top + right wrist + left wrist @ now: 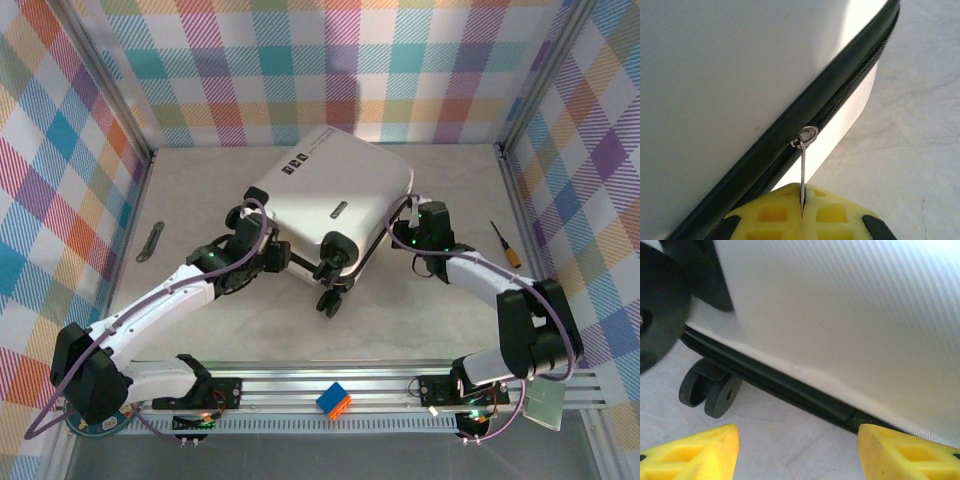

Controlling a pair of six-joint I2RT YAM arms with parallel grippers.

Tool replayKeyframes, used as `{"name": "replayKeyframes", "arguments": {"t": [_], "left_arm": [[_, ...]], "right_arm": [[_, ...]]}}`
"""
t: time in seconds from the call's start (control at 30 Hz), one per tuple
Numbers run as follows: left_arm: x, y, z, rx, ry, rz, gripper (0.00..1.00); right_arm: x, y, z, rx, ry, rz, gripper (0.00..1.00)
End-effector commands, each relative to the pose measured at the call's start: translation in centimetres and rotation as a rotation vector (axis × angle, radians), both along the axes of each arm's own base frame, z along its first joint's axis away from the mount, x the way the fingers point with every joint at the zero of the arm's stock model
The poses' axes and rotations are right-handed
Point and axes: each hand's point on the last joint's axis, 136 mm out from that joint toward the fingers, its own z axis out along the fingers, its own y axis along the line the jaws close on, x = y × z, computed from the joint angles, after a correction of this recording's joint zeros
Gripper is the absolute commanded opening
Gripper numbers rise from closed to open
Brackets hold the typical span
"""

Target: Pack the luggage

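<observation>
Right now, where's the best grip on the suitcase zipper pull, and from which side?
Pinch the zipper pull by its free end across its flat faces, coming in from outside the suitcase along its length: it's a thin metal strip standing out from the seam. The right gripper is shut on it.

Nothing here can be read as a text, brand or number. The large white hard-shell suitcase (pixel 340 195) carries a short row of small black printed marks (pixel 297 165) near one rounded corner of its upper shell. A faint reddish line of print (pixel 318 146) runs along the edge beside them; both are too small to make out.
</observation>
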Motion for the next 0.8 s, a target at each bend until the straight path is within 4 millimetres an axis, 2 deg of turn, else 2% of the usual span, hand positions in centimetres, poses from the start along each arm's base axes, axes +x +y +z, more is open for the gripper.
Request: {"name": "replayKeyframes", "arguments": {"t": [0.0, 0.1, 0.2, 0.5, 0.57, 0.63, 0.77], "left_arm": [[2.1, 0.3, 2.0, -0.050, -0.045, 0.006, 0.64], [3.9, 1.3, 1.1, -0.056, -0.029, 0.042, 0.63], [5.7, 2.3, 0.5, -0.053, -0.017, 0.068, 0.62], [12.2, 5.8, 0.7, 0.000, -0.015, 0.157, 0.60], [12.6, 5.5, 1.3, -0.015, -0.011, 0.147, 0.59], [12.1, 4.5, 2.3, -0.064, -0.016, 0.113, 0.61], [9.3, 0.9, 4.6, -0.111, -0.036, -0.003, 0.75]], "right_arm": [[-1.6, 1.9, 2.0, 0.010, -0.061, 0.080, 0.00], [-1.6, 0.8, 2.6, -0.034, -0.079, 0.050, 0.00], [-0.5, -0.6, 2.1, -0.051, -0.034, 0.011, 0.00], [5.4, -6.6, 1.2, -0.043, 0.037, -0.205, 0.00], [6.2, -7.1, 1.5, -0.035, 0.041, -0.220, 0.00], [6.5, -6.6, 2.0, -0.013, 0.028, -0.192, 0.00], [6.4, -5.9, 2.2, -0.007, 0.028, -0.152, 0.00]]}}
